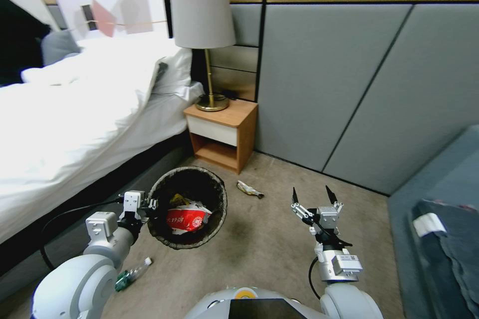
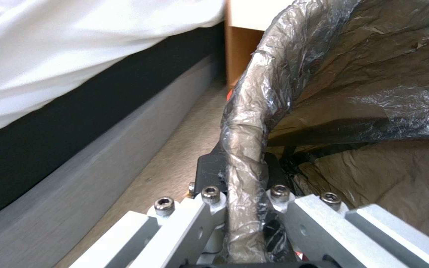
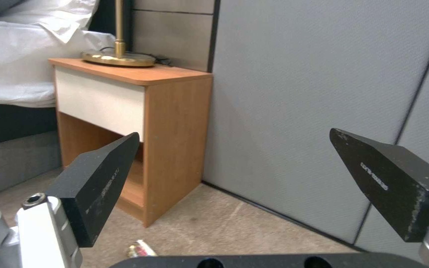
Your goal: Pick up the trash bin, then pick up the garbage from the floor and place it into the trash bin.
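Now my left end effector (image 1: pixel 147 204) pinches the bag-lined rim of the small round white trash bin (image 1: pixel 187 208), holding it aloft, mouth tilted toward me; my right end effector (image 1: pixel 314 195) hovers wide open and empty, ready for the crumpled yellow wrapper (image 1: pixel 249 189) on the beige floor (image 1: pixel 279 239) beyond.

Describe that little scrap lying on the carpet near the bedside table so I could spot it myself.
Find the wooden nightstand beside the bed, with the brass lamp on top. On the floor just in front of its right corner lies the garbage: a small, flattened, brownish-yellow strip. Unlike the packets already inside the trash bin, it lies alone on bare carpet.
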Robot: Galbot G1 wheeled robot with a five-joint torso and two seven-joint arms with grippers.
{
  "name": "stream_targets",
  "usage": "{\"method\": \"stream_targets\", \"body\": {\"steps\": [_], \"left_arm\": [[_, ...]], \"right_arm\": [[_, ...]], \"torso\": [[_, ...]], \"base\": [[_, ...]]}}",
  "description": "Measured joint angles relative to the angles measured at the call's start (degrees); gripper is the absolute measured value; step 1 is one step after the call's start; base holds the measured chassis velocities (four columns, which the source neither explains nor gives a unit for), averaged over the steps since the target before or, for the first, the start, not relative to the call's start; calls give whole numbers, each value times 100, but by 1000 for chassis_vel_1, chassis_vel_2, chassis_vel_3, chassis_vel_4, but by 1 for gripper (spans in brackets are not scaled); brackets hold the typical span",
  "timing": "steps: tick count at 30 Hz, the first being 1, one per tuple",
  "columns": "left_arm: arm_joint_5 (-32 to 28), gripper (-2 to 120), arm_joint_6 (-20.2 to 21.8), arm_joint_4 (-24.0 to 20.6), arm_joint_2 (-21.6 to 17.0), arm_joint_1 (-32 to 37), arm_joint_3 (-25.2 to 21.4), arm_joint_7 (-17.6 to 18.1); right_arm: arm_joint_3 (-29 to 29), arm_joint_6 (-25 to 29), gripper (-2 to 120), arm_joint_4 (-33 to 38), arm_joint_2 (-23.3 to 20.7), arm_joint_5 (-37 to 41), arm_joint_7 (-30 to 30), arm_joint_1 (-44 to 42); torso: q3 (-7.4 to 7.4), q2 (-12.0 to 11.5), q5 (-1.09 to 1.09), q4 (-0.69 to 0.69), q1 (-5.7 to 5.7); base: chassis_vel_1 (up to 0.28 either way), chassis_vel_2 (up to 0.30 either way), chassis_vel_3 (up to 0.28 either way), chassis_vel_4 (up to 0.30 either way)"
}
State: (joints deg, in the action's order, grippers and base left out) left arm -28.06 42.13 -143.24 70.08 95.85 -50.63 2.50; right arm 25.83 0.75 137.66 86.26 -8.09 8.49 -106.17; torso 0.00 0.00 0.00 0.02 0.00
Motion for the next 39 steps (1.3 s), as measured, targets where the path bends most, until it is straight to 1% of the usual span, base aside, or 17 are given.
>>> {"method": "stream_targets", "body": {"steps": [5,8,11,12,13,14,16,24,26,27,30,31,33,34,37,38,39], "left_arm": [[-14,1,0,0,5,15,-13,6],[-18,1,0,0,11,27,-21,14],[-18,1,0,0,21,62,-34,25],[-19,1,0,0,17,83,-40,29],[-19,1,0,0,17,83,-40,29],[-31,1,0,0,-7,117,-50,48],[-53,1,0,0,-52,144,-54,66],[-60,1,0,0,-71,304,-35,71],[-40,1,0,0,-52,411,-115,76],[-40,1,0,0,-52,411,-115,76],[-29,1,0,0,-70,503,-252,88],[-29,1,0,0,-70,503,-252,88],[-3,1,0,0,-73,562,-284,89],[-3,1,0,0,-73,562,-284,89],[19,1,0,0,-74,621,-295,87],[19,1,0,0,-74,621,-295,87],[2,1,-5,0,-81,651,-296,86]], "right_arm": [[1,-116,100,-12,-25,91,18,44],[0,-250,100,-22,-51,198,28,75],[29,-626,100,-97,-232,656,90,280],[97,-872,100,-201,-383,940,141,495],[97,-872,100,-201,-383,940,141,495],[213,-1094,100,-407,-619,1276,212,858],[316,-1195,100,-528,-779,1472,230,1065],[463,-1363,100,-761,-1066,1844,237,1372],[394,-1594,100,-1136,-1323,2283,265,1852],[394,-1594,100,-1136,-1323,2283,265,1852],[159,-1866,100,-1745,-1666,3030,329,2517],[159,-1866,100,-1745,-1666,3030,329,2517],[-50,-2029,100,-2145,-1890,3388,328,2886],[-50,-2029,100,-2145,-1890,3388,328,2886],[-383,-2123,100,-2743,-2118,3629,270,3432],[-383,-2123,100,-2743,-2118,3629,270,3432],[-552,-2151,100,-3087,-2171,3664,186,3769]], "torso": [[0,0,0,-4,0],[0,0,0,-3,0],[0,0,0,-3,0],[0,0,0,-3,0],[0,0,0,-3,0],[0,0,2,1,0],[0,0,1,0,0],[0,0,1,-5,0],[0,0,0,0,0],[0,0,0,0,0],[0,0,1,-1,0],[0,0,1,-1,0],[0,0,0,-2,0],[0,0,0,-2,0],[0,-1,1,-2,0],[0,-1,1,-2,0],[0,0,0,-2,0]], "base": [[0,0,0,0],[0,0,0,0],[0,0,0,0],[0,0,0,0],[0,0,0,0],[0,0,0,0],[0,0,0,0],[0,0,0,0],[0,0,0,0],[0,0,0,0],[0,0,0,0],[0,0,0,0],[0,0,0,0],[0,0,0,0],[0,0,0,0],[0,0,0,0],[0,0,0,0]]}}
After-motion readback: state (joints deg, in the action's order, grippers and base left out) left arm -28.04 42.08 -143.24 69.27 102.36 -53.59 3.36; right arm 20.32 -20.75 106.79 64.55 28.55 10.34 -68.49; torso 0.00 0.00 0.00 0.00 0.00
